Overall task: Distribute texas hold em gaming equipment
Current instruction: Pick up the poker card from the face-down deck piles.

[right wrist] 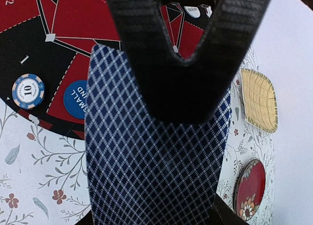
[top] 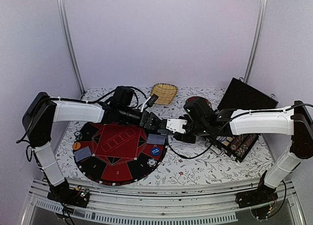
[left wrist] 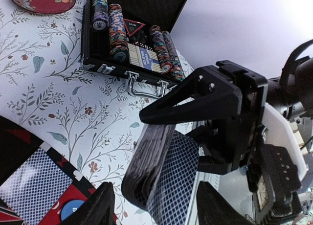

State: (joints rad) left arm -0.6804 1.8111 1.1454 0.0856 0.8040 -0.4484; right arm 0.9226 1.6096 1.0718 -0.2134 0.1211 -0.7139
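Note:
A thick deck of playing cards (left wrist: 166, 176) with blue-checked backs hangs above the table, and my right gripper (right wrist: 166, 151) is shut on it. The deck's back (right wrist: 156, 161) fills the right wrist view. My left gripper (left wrist: 156, 205) is open, its two fingers standing either side of the deck's free end without touching it. From above, both grippers meet at the mat's right edge, left (top: 159, 123) and right (top: 180, 127). Two cards (top: 82, 154) (top: 155, 139) lie face down on the round red-and-black poker mat (top: 120, 151), with a blue button (top: 156, 150) and a chip (top: 152, 162).
An open black case (top: 237, 144) with rows of chips (left wrist: 117, 24) lies at the right. A straw basket (top: 164, 93) and a dark-red plate (right wrist: 249, 188) sit behind the grippers. An orange button (top: 77, 146) lies at the mat's left edge. A cable loops over the cloth near the case.

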